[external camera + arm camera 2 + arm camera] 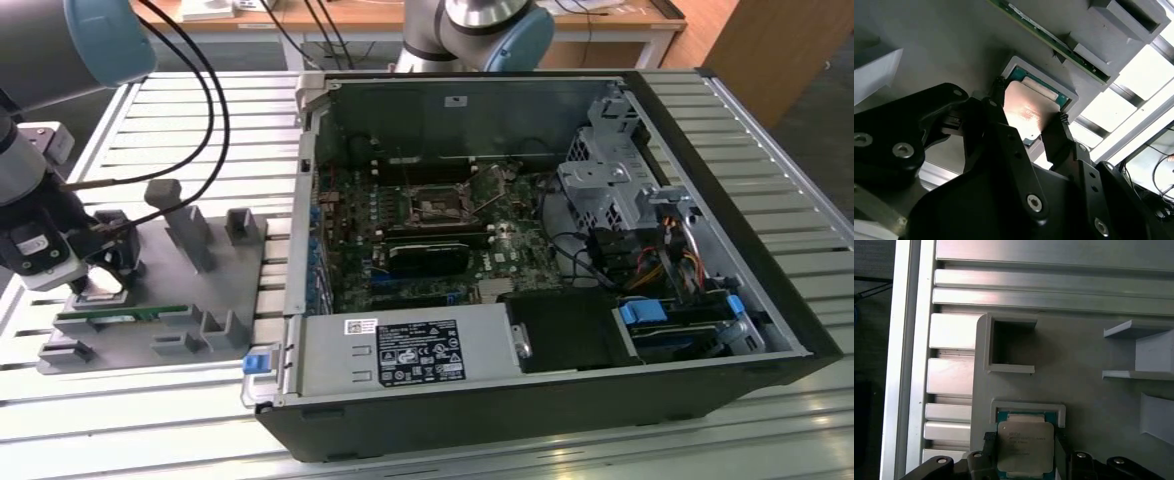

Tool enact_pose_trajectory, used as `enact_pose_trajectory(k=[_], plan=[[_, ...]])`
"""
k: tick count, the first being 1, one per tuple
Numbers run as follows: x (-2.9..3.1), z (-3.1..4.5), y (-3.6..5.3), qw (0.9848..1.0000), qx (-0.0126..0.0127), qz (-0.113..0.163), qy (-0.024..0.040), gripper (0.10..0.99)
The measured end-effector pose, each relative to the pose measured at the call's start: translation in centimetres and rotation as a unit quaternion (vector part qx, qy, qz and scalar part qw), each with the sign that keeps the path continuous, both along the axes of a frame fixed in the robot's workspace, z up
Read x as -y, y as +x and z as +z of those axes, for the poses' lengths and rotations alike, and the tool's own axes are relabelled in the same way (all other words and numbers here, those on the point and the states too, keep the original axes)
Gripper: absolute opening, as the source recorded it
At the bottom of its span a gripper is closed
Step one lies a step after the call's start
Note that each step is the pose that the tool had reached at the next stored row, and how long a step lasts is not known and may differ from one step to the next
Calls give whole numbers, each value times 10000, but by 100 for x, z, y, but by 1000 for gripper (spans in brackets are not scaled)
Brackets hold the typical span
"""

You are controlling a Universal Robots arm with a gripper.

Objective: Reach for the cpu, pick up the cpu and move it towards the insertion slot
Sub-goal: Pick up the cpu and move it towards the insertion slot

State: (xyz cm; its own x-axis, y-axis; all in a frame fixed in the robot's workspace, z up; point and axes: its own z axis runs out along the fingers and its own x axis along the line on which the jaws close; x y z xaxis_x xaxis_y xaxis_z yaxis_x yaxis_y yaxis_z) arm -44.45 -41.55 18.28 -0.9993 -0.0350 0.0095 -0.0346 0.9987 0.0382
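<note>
The cpu [1025, 446], a flat silver-grey square chip, sits at its grey pocket [1028, 406] on the fixture plate [174, 300], at the exterior view's left. It looks slightly raised, with green showing under its edge. My gripper [100, 290] stands straight over it. In both wrist views the black fingers [997, 102] press against two opposite sides of the cpu [1029, 112], so the gripper [1024, 442] is shut on it. The insertion slot [437, 207], a metal-framed square socket, lies on the motherboard inside the open computer case, well to the exterior view's right of the gripper.
A long green memory stick [127, 313] lies on the fixture just in front of the gripper. Grey posts [187, 225] rise from the plate nearby. The case wall [310, 200] stands between the fixture and the socket. Cables hang above the arm.
</note>
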Motion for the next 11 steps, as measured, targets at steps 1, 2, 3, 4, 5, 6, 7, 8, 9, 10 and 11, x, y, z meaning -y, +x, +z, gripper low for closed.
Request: enact_pose_trajectory(k=[1,2,3,4,5,6,7,8,9,10,11], plan=[[0,1,0,10000,1,0,0,541],[0,6,1,10000,1,0,0,541],[0,13,0,10000,1,0,0,541],[0,20,0,10000,0,0,0,541],[0,25,0,10000,1,0,0,541],[0,35,0,10000,0,0,-1,541],[0,48,0,10000,0,0,-1,541],[-1,61,0,10000,0,0,-1,541],[-1,69,0,10000,0,0,0,541],[-1,77,0,10000,0,0,0,541],[-1,81,0,10000,1,0,0,541]])
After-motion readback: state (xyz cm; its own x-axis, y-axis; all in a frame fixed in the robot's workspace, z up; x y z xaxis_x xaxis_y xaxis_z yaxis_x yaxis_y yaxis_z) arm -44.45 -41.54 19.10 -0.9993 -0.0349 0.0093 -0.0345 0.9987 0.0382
